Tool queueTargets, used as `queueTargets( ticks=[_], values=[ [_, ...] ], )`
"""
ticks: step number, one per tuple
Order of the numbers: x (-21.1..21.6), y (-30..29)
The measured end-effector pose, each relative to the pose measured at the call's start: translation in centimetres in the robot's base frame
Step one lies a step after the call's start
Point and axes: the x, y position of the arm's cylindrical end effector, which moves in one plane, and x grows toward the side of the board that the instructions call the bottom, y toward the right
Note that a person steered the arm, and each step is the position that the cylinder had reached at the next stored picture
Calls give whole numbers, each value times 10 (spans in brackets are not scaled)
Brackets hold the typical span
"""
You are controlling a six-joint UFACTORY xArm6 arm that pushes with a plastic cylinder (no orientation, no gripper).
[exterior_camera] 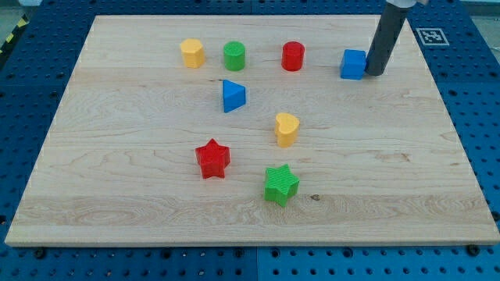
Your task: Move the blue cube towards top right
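Observation:
The blue cube (pixel 353 64) sits on the wooden board (pixel 117 156) toward the view's top right. My tip (pixel 375 72) is down on the board right against the cube's right side, touching it or nearly so. The dark rod rises from there out of the view's top edge.
A yellow block (pixel 192 53), a green cylinder (pixel 234 56) and a red cylinder (pixel 293 56) stand in a row near the top. A blue triangular block (pixel 233 95), a yellow heart (pixel 287 129), a red star (pixel 212 158) and a green star (pixel 281 184) lie lower down.

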Motion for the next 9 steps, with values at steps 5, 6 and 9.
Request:
queueTargets(
  ticks=[5,6,9],
  values=[
    [18,-14],
    [44,-11],
    [36,-79]
  ],
)
